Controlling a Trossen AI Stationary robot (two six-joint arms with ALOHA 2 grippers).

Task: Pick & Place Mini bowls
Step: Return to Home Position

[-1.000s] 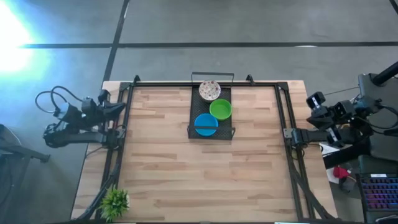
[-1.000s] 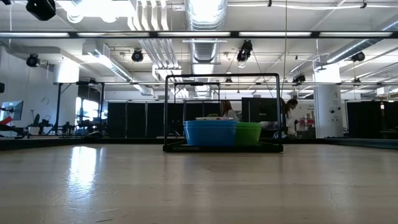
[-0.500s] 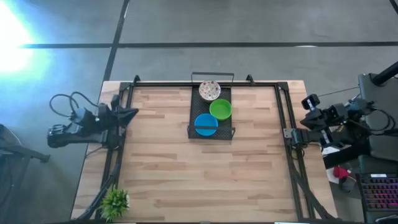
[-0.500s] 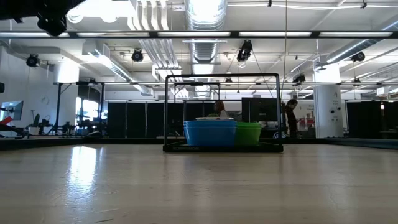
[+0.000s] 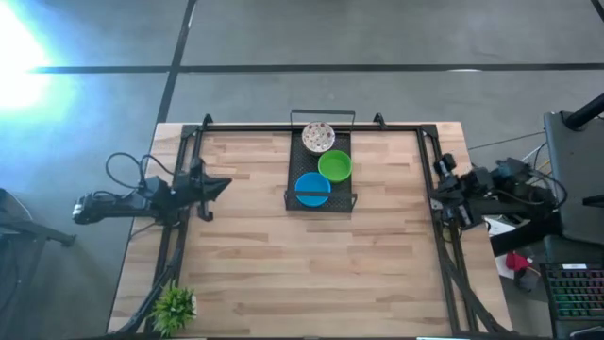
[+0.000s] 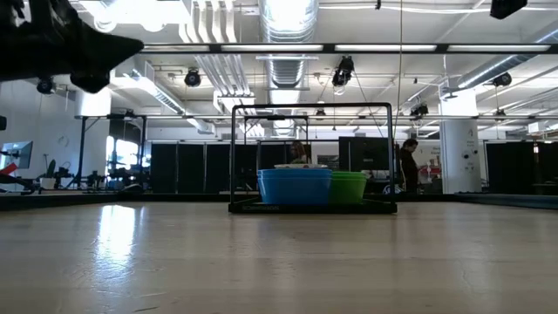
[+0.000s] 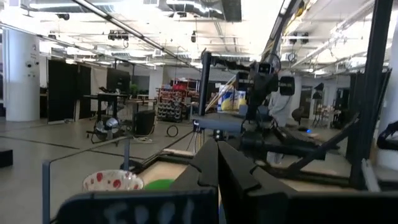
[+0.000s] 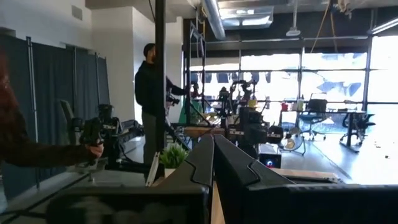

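We see the blue bowl (image 5: 312, 189), green bowl (image 5: 334, 166) and white bowl (image 5: 318, 137) in the black rack (image 5: 345, 196). The left gripper (image 5: 219, 185) and right gripper (image 5: 440, 179) hover at opposite table edges, both with jaws pressed together.

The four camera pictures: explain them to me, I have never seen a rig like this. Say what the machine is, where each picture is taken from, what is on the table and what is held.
This is a robot with two dark arms at a wooden table. The high view looks straight down on it. The low view looks level across the tabletop. Each wrist view looks forward from one arm. The left arm is at the table's left edge, the right arm at its right edge. Both have their jaws shut and hold nothing. On the table a black wire shelf holds a blue bowl, a green bowl and a white speckled bowl. A potted plant stands at a corner on the left arm's side.
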